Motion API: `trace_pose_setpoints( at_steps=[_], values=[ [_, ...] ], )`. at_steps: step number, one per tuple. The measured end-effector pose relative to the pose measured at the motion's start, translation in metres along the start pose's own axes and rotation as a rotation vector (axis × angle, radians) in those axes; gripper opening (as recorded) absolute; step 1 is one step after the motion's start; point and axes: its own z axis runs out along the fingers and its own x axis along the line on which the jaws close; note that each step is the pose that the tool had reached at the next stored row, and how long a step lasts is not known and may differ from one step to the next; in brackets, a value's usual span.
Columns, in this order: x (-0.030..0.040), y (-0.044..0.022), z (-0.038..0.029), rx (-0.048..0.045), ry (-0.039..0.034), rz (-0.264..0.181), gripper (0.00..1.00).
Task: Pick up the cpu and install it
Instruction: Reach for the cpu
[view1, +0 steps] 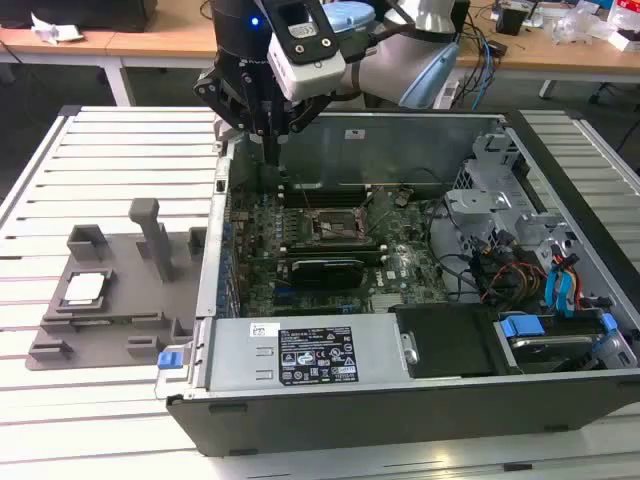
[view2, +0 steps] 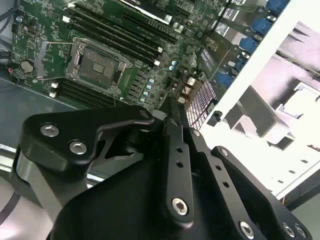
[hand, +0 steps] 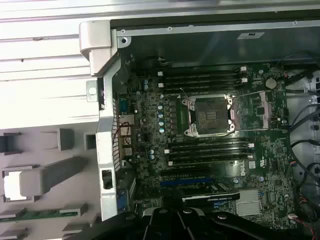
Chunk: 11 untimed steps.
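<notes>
The gripper hangs above the rim of the computer case, fingers closed together and empty. The cpu lies flat in the grey tray outside the case, well apart from the gripper toward the exterior view's left.

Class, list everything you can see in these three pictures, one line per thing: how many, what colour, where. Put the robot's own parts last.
cpu: one, silvery, lying in the tray, on the exterior view's left.
tray: one, grey, on the table beside the computer case.
computer case: one, dark grey, lid off, middle of the table.
circuit board: one, green, inside the case.
socket: one, dark with metal edges, empty, on the circuit board.
power box: one, silver, along the case's near side.
cables: several, blue, red and black, at the case's end on the exterior view's right.
table: one, white slats, under it all.
arm: one, grey and light blue, behind the case.
jaws: one pair, black, shut, above the case's far corner.
</notes>
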Motion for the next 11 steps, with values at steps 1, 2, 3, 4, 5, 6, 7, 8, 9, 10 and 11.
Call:
trace_pose_setpoints(
  at_steps=[1, 2, 3, 4, 5, 6, 7, 8, 9, 10, 11],
  values=[
    [0.0056, -0.0004, -0.0001, -0.0001, 0.0, 0.0, 0.11],
    [0.0107, -0.0008, -0.0003, 0.0, 0.0, 0.0, 0.11],
    [0.0159, -0.0011, -0.0004, -0.0001, 0.0, 0.0, 0.11],
    [0.0204, -0.0015, -0.0005, -0.0001, -0.0001, 0.0, 0.11],
    [0.0245, -0.0018, -0.0006, -0.0001, -0.0001, 0.0, 0.11],
    [0.0278, -0.002, -0.0007, -0.0001, 0.0, 0.0, 0.11],
    [0.0299, -0.0022, -0.0008, -0.0001, 0.0, 0.0, 0.11],
    [0.032, -0.0024, -0.0008, 0.0, 0.0, 0.0, 0.11],
    [0.036, -0.0026, -0.0009, 0.0, 0.0, 0.0, 0.11],
    [0.0386, -0.0028, -0.001, -0.0001, -0.0001, 0.0, 0.11],
    [0.0404, -0.003, -0.001, -0.0001, 0.0, 0.0, 0.11]
  ],
)
